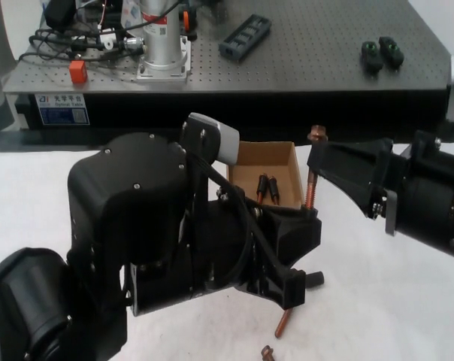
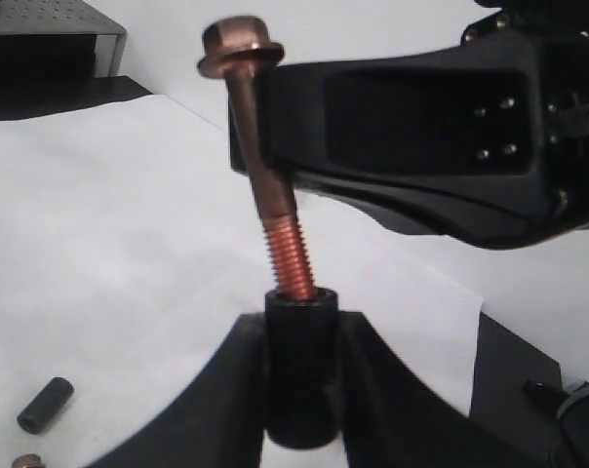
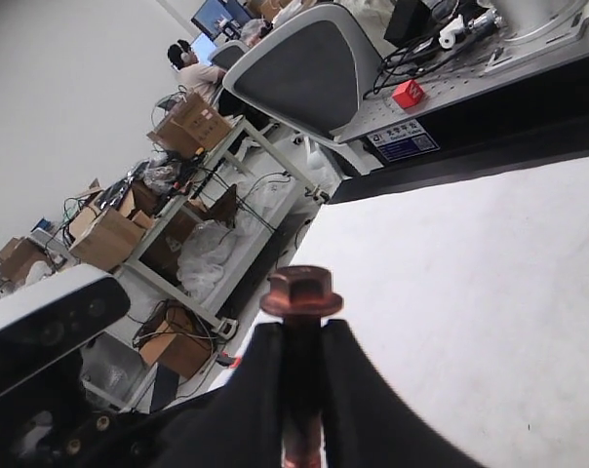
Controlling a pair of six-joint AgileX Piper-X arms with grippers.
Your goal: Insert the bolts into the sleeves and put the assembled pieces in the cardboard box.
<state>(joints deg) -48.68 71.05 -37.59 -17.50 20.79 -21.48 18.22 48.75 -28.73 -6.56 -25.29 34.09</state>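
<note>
Right hand [image 1: 322, 167] at mid-scene, fingers pressed onto a copper bolt [image 1: 314, 179], gripping the smooth shank just under the flanged head. Bolt nearly upright, slightly tilted, threaded end down. Left hand [image 2: 299, 390] below it, pinching a black sleeve [image 2: 299, 366] upright between both fingers. Threaded tip of the bolt just inside the sleeve's mouth, most of the thread and all of the shank above the rim.

Cardboard box [image 1: 266, 153] just behind the two hands, open side up, with two assembled pieces [image 1: 267, 188] lying side by side on its floor. Left arm's dark bulk and its grey wrist camera [image 1: 216, 138] in front of the box's near left corner in the high view, covering that part of it.

On the white bench [image 1: 385, 301], close beneath the left hand: a loose black sleeve [image 1: 315, 279], a loose copper bolt [image 1: 282, 324] lying flat, and another bolt head [image 1: 267, 350] at the frame's edge.

Farther back, a perforated metal platform [image 1: 325, 45] carrying a metal post [image 1: 163, 41], a red block [image 1: 77, 71], a dark ribbed tray [image 1: 244, 36], two small black parts [image 1: 381, 54] and a tangle of cables [image 1: 77, 37].
</note>
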